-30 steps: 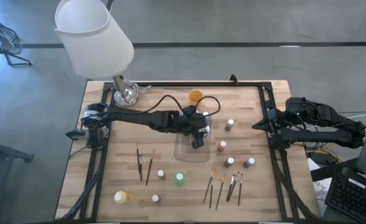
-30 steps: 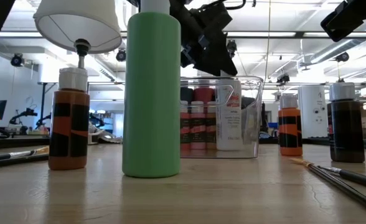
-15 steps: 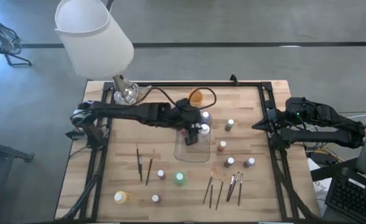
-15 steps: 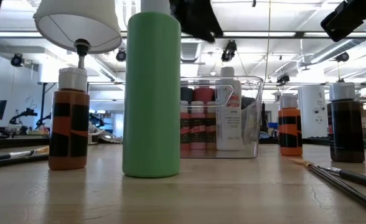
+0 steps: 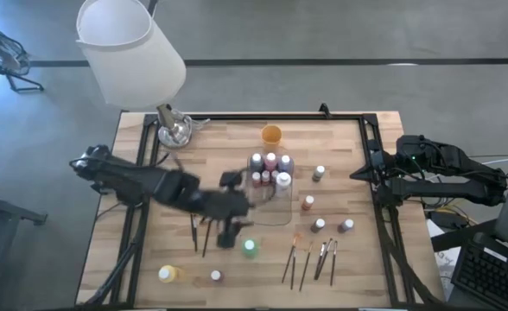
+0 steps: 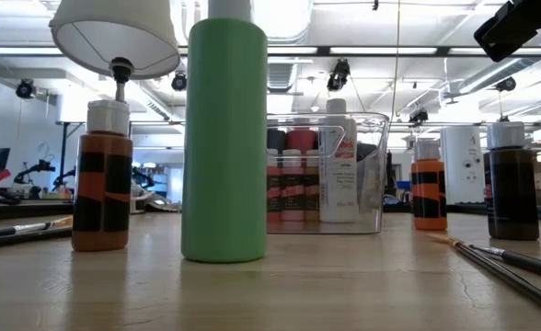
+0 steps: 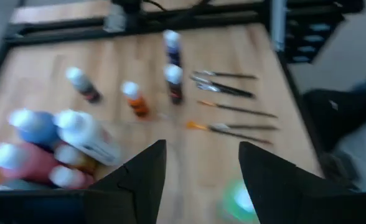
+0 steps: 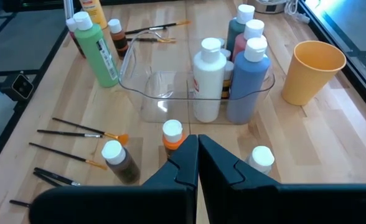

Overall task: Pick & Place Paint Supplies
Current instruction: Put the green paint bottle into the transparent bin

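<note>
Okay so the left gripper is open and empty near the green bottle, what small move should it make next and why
Probably lower the left gripper onto the small white-capped bottle just under it, then close. Its jaws stand open and empty, and that bottle is still outside the clear tray.

Bottle labels: you can read no words on the white paint bottle in the clear rectangular plastic tray; print too small.
Green paint bottle beside that tray: printed label, too small to read.
Signs, numbers: none legible.
</note>
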